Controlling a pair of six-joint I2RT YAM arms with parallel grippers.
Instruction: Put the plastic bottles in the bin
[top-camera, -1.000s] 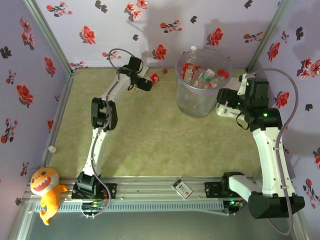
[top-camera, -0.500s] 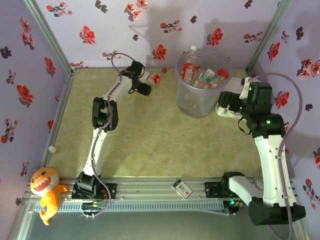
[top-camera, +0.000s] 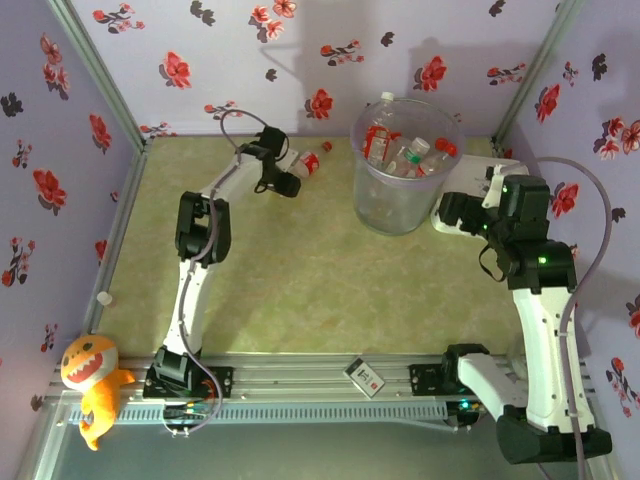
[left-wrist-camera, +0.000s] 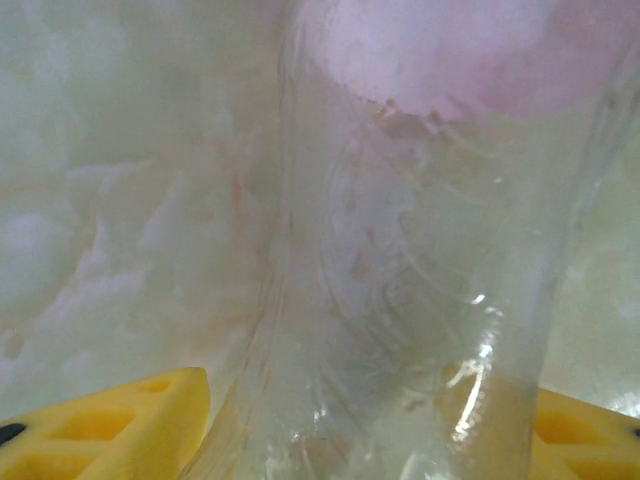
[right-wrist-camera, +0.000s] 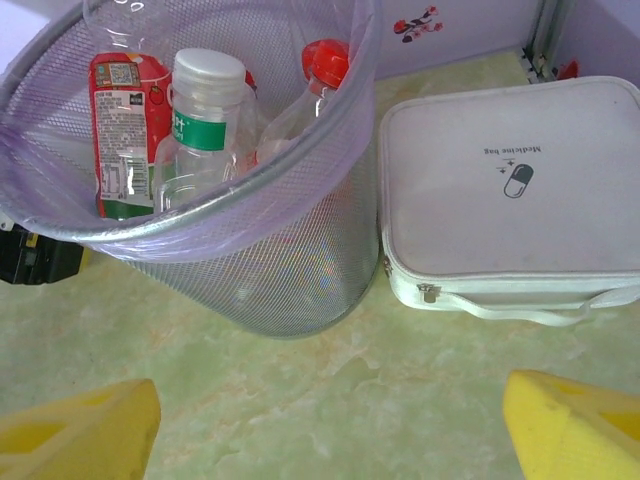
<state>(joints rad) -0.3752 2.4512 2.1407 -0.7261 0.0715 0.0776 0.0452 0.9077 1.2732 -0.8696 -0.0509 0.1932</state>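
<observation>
A clear plastic bottle (top-camera: 308, 162) with a red label and red cap lies on the green table near the back wall. Up close its clear body (left-wrist-camera: 400, 280) stands between my left gripper's yellow fingers (left-wrist-camera: 120, 425), which press on both its sides. My left gripper (top-camera: 290, 180) is shut on it. The bin (top-camera: 400, 200), a translucent mesh-walled bucket (right-wrist-camera: 280, 260), holds several bottles: a red-labelled one (right-wrist-camera: 125, 130), a green-labelled one with a white cap (right-wrist-camera: 200, 100) and a red-capped one (right-wrist-camera: 325, 60). My right gripper (right-wrist-camera: 330, 430) is open right of the bin (top-camera: 447, 212).
A white zipped medicine bag (right-wrist-camera: 510, 190) lies against the bin's right side (top-camera: 480, 180). An orange plush toy (top-camera: 88, 375) sits at the near left corner. A small box (top-camera: 365, 375) rests on the front rail. Floral walls enclose three sides.
My left gripper has shifted slightly toward me and onto the bottle, which has moved a little. My right arm has hardly moved and is still beside the bin.
</observation>
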